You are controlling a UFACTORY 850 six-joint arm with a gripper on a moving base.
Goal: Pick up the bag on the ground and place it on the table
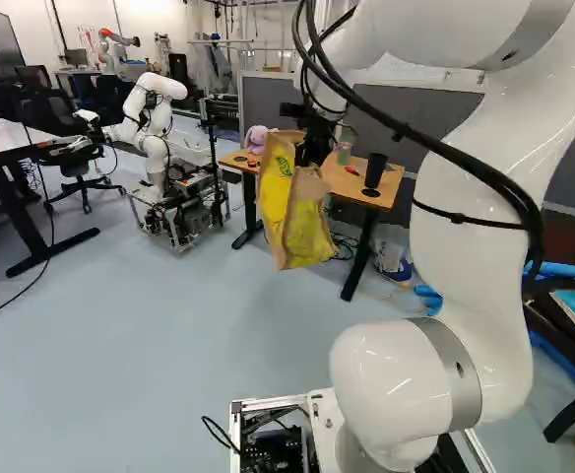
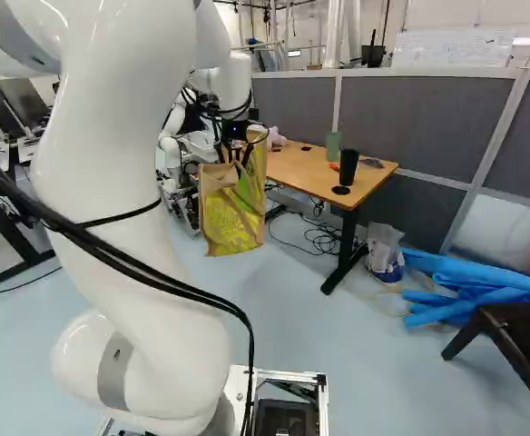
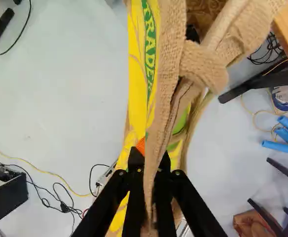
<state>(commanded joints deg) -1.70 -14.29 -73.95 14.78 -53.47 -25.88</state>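
Now the gripper (image 1: 314, 150) is clamped on a tan woven strip of the bag (image 1: 280, 212), and what a bright one it is: bold yellow panels, coarse burlap-brown edging, green lettering down one side, looped handles flopping over! It hangs upright in the air near the table (image 2: 294, 169), while a black cup (image 2: 348, 167) stands on that table.

Bag (image 1: 297, 222): coarse woven cloth
Arm (image 1: 465, 276): smooth, glossy; 2 metallic bands (image 1: 457, 374)
Table (image 2: 288, 170): smooth, wood-look top
Partition (image 2: 419, 123): matt, cloth-like
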